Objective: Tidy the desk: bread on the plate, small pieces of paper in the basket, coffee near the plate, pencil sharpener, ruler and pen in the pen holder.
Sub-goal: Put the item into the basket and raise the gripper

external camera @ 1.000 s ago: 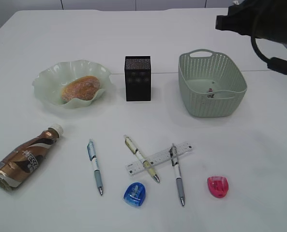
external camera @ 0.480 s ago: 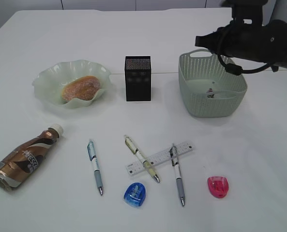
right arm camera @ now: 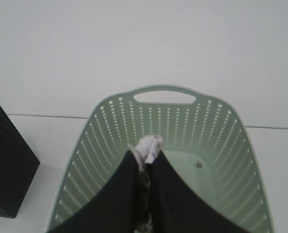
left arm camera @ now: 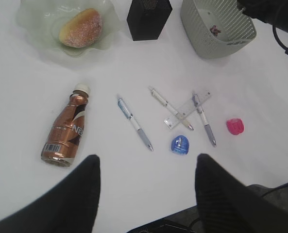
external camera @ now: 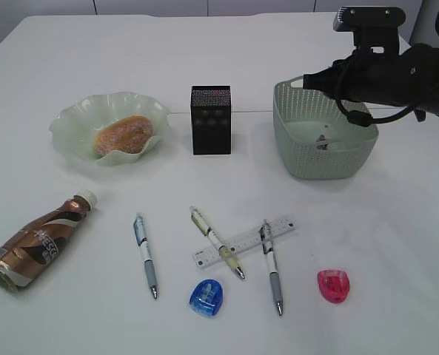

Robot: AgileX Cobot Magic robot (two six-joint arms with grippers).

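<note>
On the white table [external camera: 397, 244], going left to right: the coffee [external camera: 39, 242] lies on its side at the far left, long axis from 7 to 1 o'clock, cap toward 1. At 12 o'clock from it sits the plate [external camera: 75, 118] with the bread [external camera: 123, 134] in it, the bun's length running 8 to 2 o'clock. A pen [external camera: 146, 255] lies nearly 12 to 6, tip toward 6. The pen holder [external camera: 210, 120] stands upright in the middle. Below it the ruler [external camera: 245, 240] runs 8 to 2 o'clock, crossed by two more pens, with a blue sharpener [external camera: 206, 297] at its 7 o'clock and a pink sharpener [external camera: 333, 285] at 4 o'clock. The basket [external camera: 297, 151] stands at the right, one paper wad [external camera: 322, 142] on its floor. The right claw [right arm camera: 144, 162] hangs over the basket, jaws nearly together, pinching a second paper wad [right arm camera: 149, 145] at their tips. The left claw [left arm camera: 146, 167] hovers high above the near edge, jaws wide apart, holding nothing.
</note>
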